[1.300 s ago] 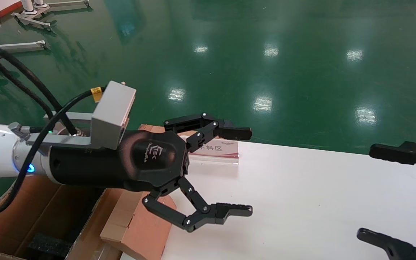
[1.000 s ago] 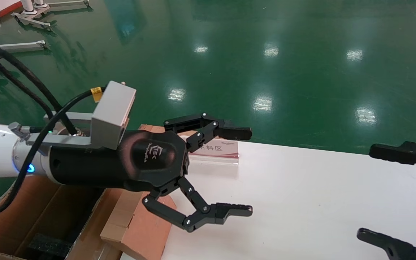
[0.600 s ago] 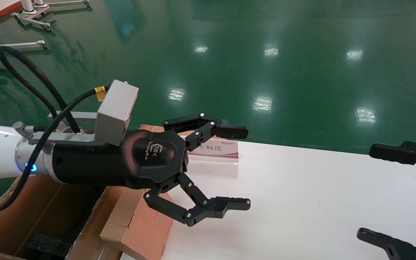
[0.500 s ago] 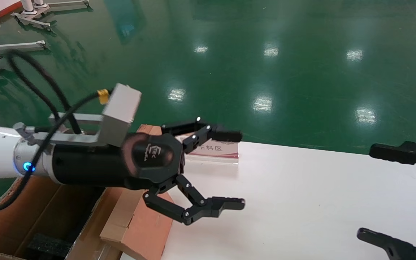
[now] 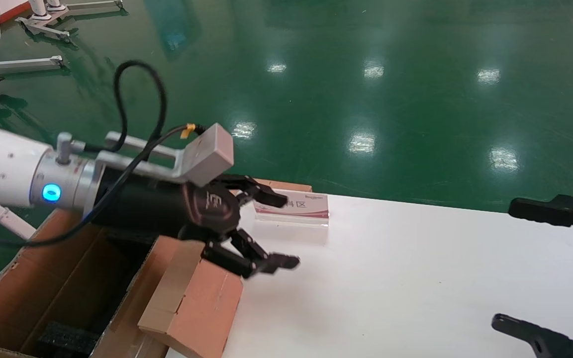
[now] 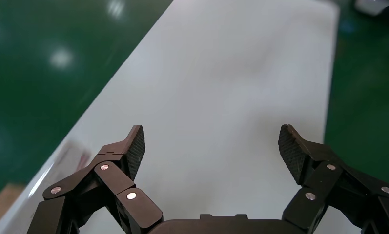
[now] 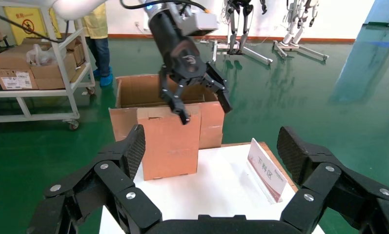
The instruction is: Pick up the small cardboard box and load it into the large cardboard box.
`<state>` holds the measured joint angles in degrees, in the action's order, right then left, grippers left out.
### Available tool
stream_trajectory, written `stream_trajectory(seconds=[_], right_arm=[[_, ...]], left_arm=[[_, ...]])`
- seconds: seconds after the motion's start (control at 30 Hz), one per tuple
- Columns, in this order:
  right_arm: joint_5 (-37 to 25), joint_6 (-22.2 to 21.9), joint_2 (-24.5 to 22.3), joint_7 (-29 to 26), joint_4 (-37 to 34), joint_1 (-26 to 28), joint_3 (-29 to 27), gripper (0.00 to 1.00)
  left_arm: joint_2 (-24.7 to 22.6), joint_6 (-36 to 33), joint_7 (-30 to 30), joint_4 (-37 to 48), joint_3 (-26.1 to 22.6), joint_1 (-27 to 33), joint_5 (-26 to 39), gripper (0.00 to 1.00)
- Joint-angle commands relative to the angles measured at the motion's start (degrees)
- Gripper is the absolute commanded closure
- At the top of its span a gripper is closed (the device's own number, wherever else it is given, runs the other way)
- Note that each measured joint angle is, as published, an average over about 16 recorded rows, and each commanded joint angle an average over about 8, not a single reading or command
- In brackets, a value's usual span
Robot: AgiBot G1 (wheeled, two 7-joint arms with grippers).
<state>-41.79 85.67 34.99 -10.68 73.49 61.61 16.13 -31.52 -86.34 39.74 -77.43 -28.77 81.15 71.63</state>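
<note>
The small cardboard box [image 5: 192, 303] is orange-brown with paler tan flaps and stands upright at the left end of the white table [image 5: 416, 278]. It also shows in the right wrist view [image 7: 170, 141]. The large cardboard box [image 5: 43, 288] stands open on the floor just left of it, with black foam [image 5: 65, 338] at its bottom. It shows behind the small box in the right wrist view [image 7: 138, 90]. My left gripper [image 5: 284, 231] is open and empty, over the table just right of the small box. My right gripper [image 5: 508, 263] is open and empty over the table's right end.
A white and red sign card [image 5: 301, 206] stands near the table's far left edge, and shows in the right wrist view [image 7: 265, 170]. Green shiny floor lies beyond the table. A trolley with cartons [image 7: 31, 63] stands far behind the large box.
My left gripper has drawn back to the left and lower, towards the small box, with the wrist turned. It stays open. The right arm has not moved.
</note>
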Motion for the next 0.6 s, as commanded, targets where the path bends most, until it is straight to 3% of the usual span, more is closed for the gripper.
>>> stream_trajectory(seconds=[0.03,0.33,0.6], right_arm=[[0.01,0.00,0.00,0.00,0.00,0.00,0.01,0.00],[0.03,-0.02,-0.02,0.02,0.00,0.01,0.05,0.00],[0.06,-0.03,-0.03,0.04,0.00,0.02,0.08,0.00]], left_arm=[[-0.44,-0.79,4.30,-0.12,-1.64,3.23,4.02,0.00],[-2.45,-3.64,17.29,-0.35,-11.04,14.84,16.23,0.00],[-2.37,-4.17,23.91,-0.24,-20.49,21.09,14.96,0.00]])
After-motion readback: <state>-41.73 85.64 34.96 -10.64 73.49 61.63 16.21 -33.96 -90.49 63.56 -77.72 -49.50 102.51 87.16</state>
